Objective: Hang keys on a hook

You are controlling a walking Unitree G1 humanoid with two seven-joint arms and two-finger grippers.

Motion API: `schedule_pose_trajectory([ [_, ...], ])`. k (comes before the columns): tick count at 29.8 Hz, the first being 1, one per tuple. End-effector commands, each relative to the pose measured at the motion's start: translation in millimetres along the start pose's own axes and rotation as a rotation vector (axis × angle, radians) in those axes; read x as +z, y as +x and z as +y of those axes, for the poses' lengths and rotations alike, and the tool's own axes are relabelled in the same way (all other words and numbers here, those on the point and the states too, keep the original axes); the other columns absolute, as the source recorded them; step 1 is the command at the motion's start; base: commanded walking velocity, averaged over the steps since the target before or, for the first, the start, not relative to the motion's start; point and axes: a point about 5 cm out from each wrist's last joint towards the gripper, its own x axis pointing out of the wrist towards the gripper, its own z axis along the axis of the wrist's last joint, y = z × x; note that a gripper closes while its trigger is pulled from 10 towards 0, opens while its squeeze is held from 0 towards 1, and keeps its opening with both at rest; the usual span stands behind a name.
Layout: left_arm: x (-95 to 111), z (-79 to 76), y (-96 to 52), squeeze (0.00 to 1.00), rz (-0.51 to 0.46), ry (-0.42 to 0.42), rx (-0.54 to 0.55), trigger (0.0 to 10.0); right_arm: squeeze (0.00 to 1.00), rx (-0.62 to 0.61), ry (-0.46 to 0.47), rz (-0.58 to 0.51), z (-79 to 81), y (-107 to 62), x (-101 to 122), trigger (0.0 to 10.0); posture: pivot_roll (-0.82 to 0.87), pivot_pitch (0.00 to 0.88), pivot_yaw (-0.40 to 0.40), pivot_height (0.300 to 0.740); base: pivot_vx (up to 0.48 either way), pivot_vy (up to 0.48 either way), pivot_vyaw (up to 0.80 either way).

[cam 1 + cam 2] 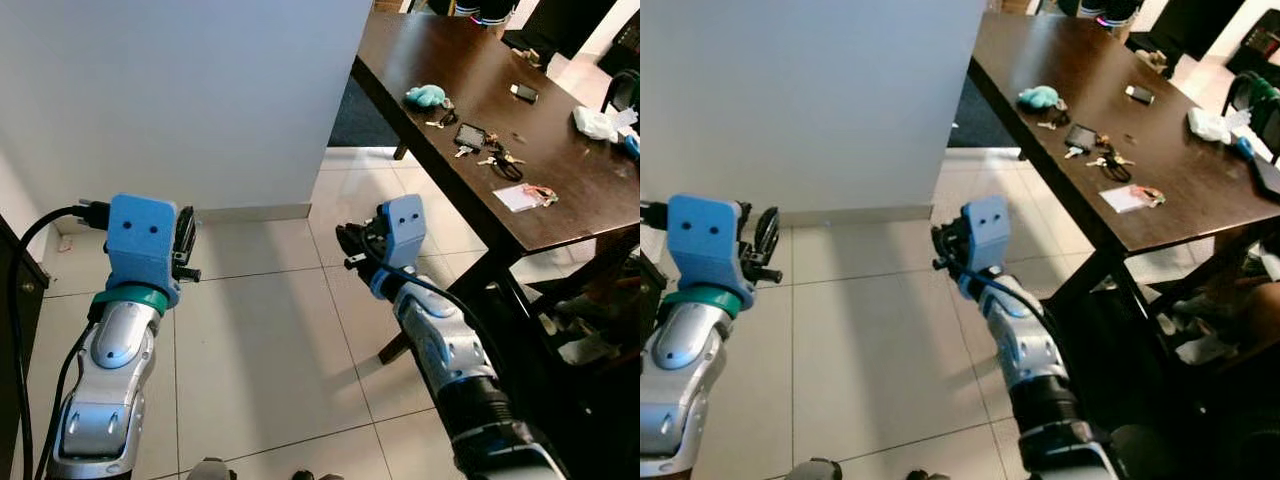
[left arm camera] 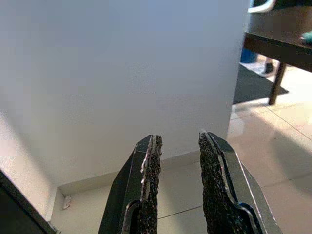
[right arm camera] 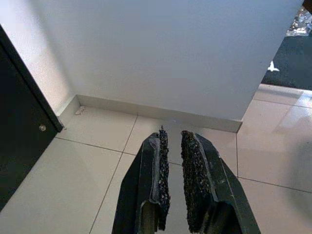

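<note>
Several key bunches lie on the dark wooden table (image 1: 420,45) at the right. One bunch carries a teal plush (image 1: 426,96), and another lies loose (image 1: 502,160) beside a black fob (image 1: 470,134). My left gripper (image 1: 185,242) is raised over the tiled floor and faces the white wall. Its fingers (image 2: 148,165) stand open around nothing. My right gripper (image 1: 350,246) hovers left of the table's near corner. Its fingers (image 3: 158,165) are a narrow gap apart and hold nothing.
A white wall block (image 1: 200,100) stands ahead with a skirting board at its foot. A dark cabinet (image 3: 19,131) is at the far left. On the table lie a white card (image 1: 520,197), crumpled white paper (image 1: 597,122) and a small black device (image 1: 523,92). A table leg (image 1: 470,285) is beside my right arm.
</note>
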Motion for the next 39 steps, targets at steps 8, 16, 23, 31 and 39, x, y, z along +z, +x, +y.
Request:
schedule_pose_trajectory([
  [8,-19.9,-24.8,10.6,0.0,0.071,-0.109,-0.023,10.0,0.0,-0.182,-0.071,-0.02,-54.8,-15.5,12.9,10.0,0.15,0.006,-0.108,0.74,0.0,0.0,0.0],
  [16,-32.4,-2.8,9.3,0.0,0.113,-0.117,0.076,10.0,0.0,-0.202,-0.106,-0.033,-65.4,-20.0,24.7,10.0,0.13,0.046,-0.159,0.74,0.0,0.0,0.0],
  [23,-34.4,0.5,3.3,0.0,0.117,-0.112,0.094,10.0,0.0,-0.167,-0.082,-0.048,-52.2,-7.5,24.7,10.0,0.17,0.05,-0.146,0.74,0.0,0.0,0.0],
  [31,-28.1,10.4,5.2,0.0,0.113,-0.052,0.047,10.0,0.0,-0.173,0.004,-0.054,-31.4,-2.4,8.6,10.0,0.24,0.05,-0.039,0.74,0.0,0.0,0.0],
  [39,-24.3,26.5,16.7,0.0,0.17,-0.059,-0.021,10.0,0.0,-0.183,0.111,-0.016,-15.1,3.7,-3.7,10.0,0.24,0.022,0.102,0.74,0.0,0.0,0.0],
])
